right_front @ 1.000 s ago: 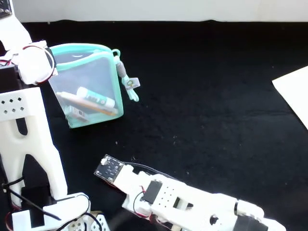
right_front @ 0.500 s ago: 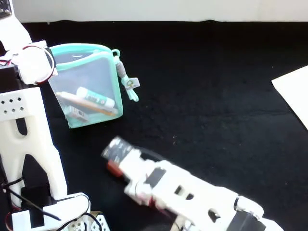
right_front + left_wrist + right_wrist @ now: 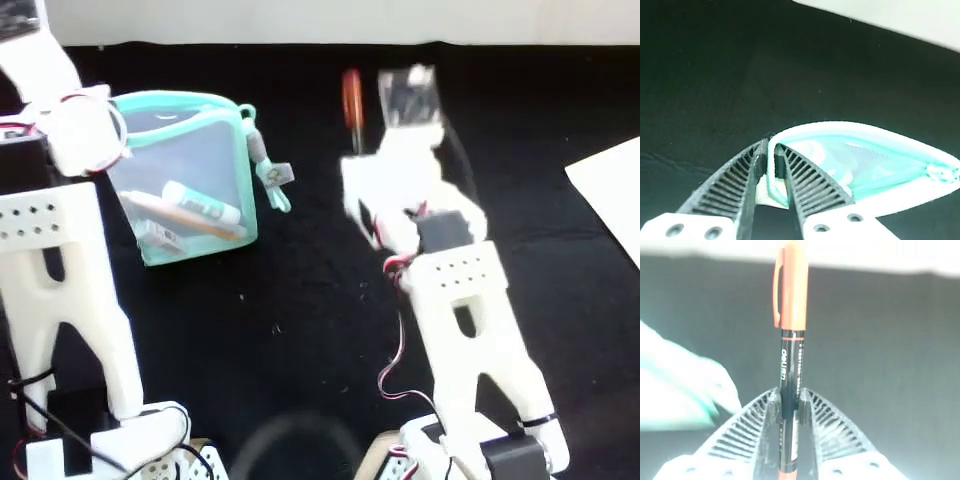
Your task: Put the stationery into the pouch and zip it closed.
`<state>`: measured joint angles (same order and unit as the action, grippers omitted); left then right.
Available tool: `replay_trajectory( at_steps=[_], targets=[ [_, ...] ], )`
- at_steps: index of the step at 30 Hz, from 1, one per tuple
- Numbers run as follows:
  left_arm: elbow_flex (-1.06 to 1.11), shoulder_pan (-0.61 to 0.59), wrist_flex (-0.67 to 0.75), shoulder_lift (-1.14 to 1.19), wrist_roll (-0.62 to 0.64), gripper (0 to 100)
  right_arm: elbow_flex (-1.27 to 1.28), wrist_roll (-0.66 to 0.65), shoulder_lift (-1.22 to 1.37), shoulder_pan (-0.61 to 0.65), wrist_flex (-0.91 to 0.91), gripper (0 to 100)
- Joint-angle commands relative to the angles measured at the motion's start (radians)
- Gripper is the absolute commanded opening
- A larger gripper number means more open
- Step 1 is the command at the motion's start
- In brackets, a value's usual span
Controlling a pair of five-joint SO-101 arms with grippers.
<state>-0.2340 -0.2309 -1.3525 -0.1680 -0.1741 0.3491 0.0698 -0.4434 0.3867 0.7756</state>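
A teal pouch (image 3: 185,165) with a clear front stands at the back left, its mouth (image 3: 855,145) open. Inside lie a glue stick (image 3: 200,203), a pencil (image 3: 180,216) and a small eraser-like block (image 3: 158,236). My left gripper (image 3: 768,161) is shut on the pouch's teal rim at its left end. To the right of the pouch, my right gripper (image 3: 788,401) is raised over the table and shut on the black barrel of an orange-capped pen (image 3: 791,295). The pen (image 3: 352,105) points upright, apart from the pouch.
The pouch's zip pull and strap (image 3: 268,176) hang off its right side. A white sheet (image 3: 612,195) lies at the table's right edge. The black tabletop (image 3: 300,300) in front of the pouch is bare. A pale wall runs along the back.
The right arm swung up from lying low at the table's front to the middle, right of the pouch, and the orange pen now shows in its gripper. Pouch and left arm shifted slightly to the right.
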Motion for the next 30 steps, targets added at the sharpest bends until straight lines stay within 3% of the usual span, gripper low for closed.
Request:
replay_trajectory(
  at_steps=[1, 9, 17, 25, 30],
  targets=[
    [0.047, 0.099, -0.017, 0.007, 0.009, 1, -0.303, 0.068, -0.005, 0.030, 0.008, 0.5],
    [0.093, 0.151, -0.017, 0.007, 0.009, 1, -0.562, 0.209, 0.067, 0.171, 0.013, 0.5],
    [0.094, 0.150, -0.017, 0.008, 0.008, 1, -0.737, 0.210, 0.239, 0.409, 0.008, 0.5],
    [0.094, 0.150, -0.015, 0.008, 0.005, 1, -0.883, 0.204, 0.466, 0.441, -0.041, 0.5],
    [0.093, 0.150, -0.015, 0.008, 0.005, 1, -0.891, 0.106, 0.562, 0.438, -0.163, 0.5]
  ],
)
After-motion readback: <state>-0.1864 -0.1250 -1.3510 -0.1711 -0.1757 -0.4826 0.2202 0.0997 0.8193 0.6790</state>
